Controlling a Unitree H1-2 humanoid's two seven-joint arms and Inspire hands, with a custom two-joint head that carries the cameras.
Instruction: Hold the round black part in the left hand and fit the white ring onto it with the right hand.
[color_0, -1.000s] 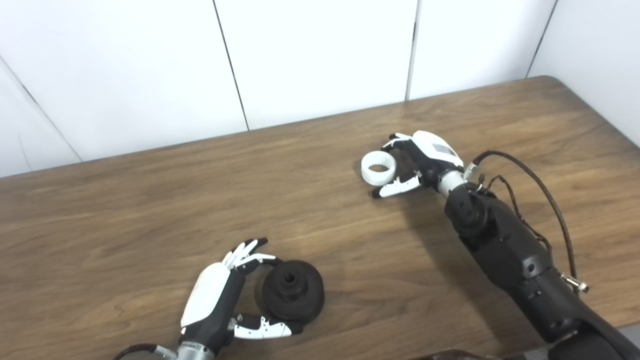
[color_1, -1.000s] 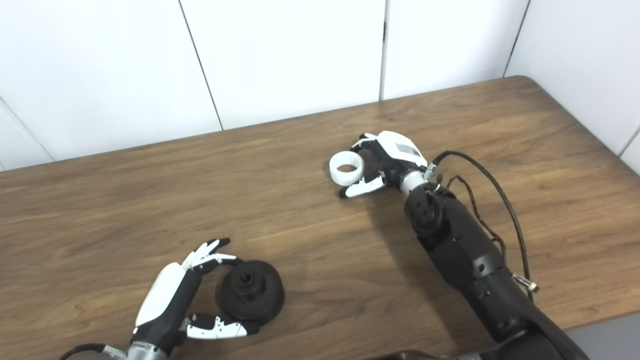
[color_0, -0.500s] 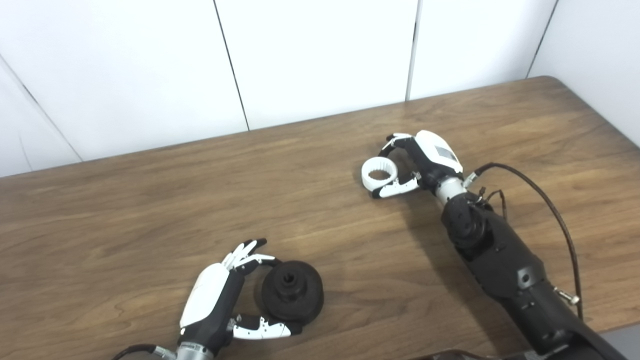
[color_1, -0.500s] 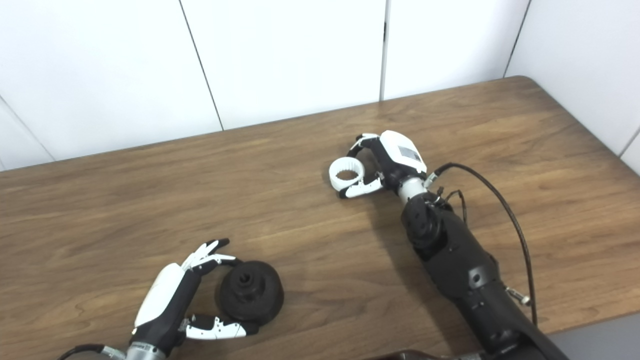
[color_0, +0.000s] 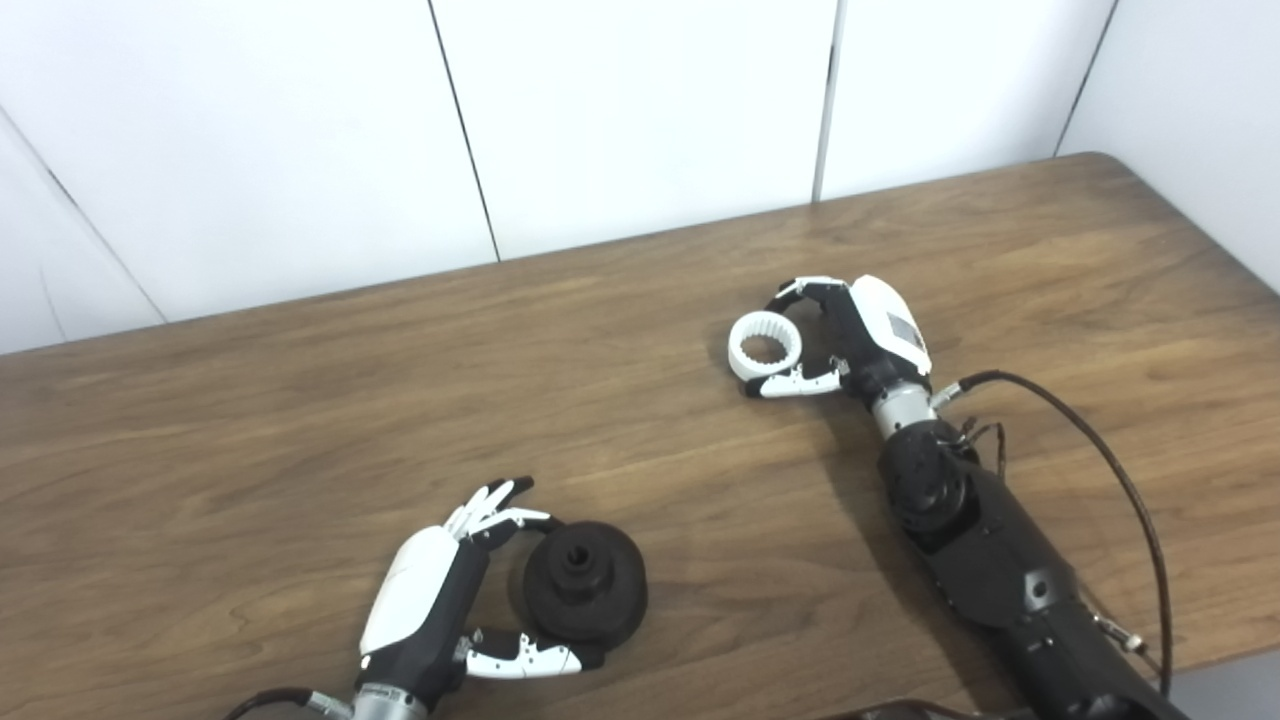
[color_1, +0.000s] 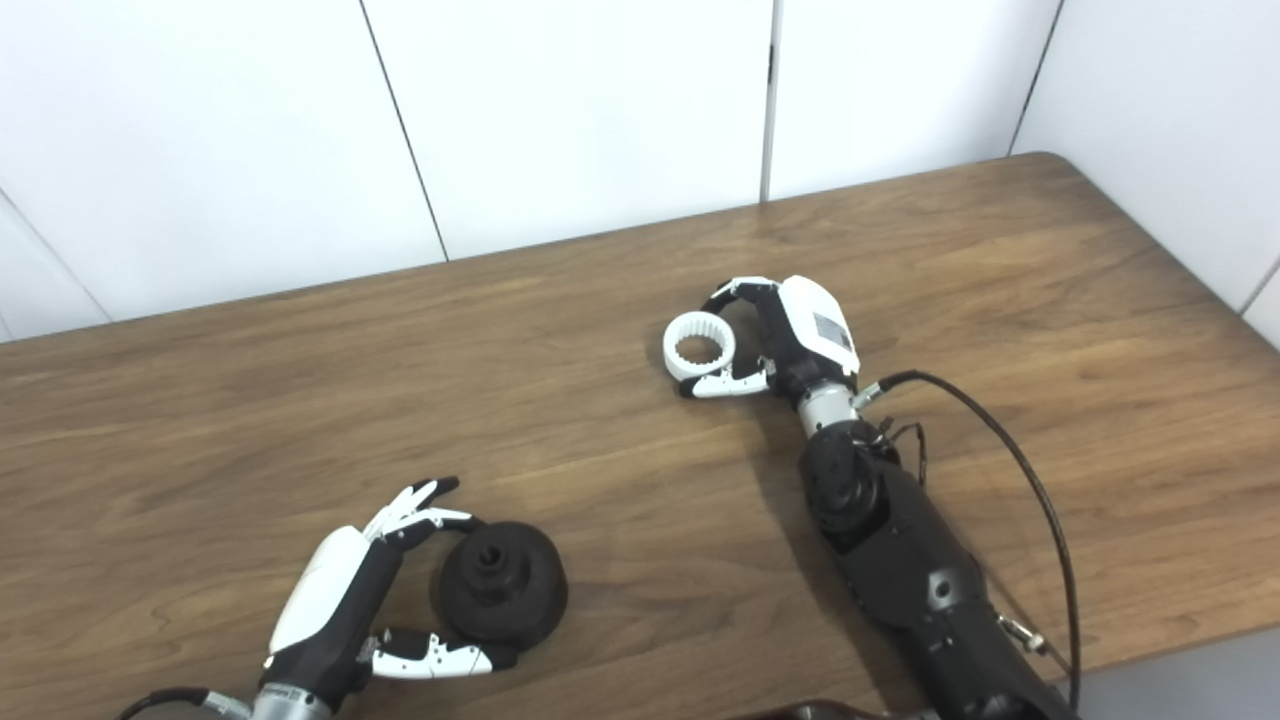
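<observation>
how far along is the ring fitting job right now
Early. Both grasps look set: the left hand cups the round black part on the table, and the right hand pinches the white ring. Still left: carrying the ring over and fitting it on.

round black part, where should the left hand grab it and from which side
Grip the round black part across its wide outer rim, coming from its left, where the left hand already sits with fingers curled over the far edge and the thumb under the near edge. That likely leaves the raised hub with its centre hole facing up, free for the white ring.
</observation>
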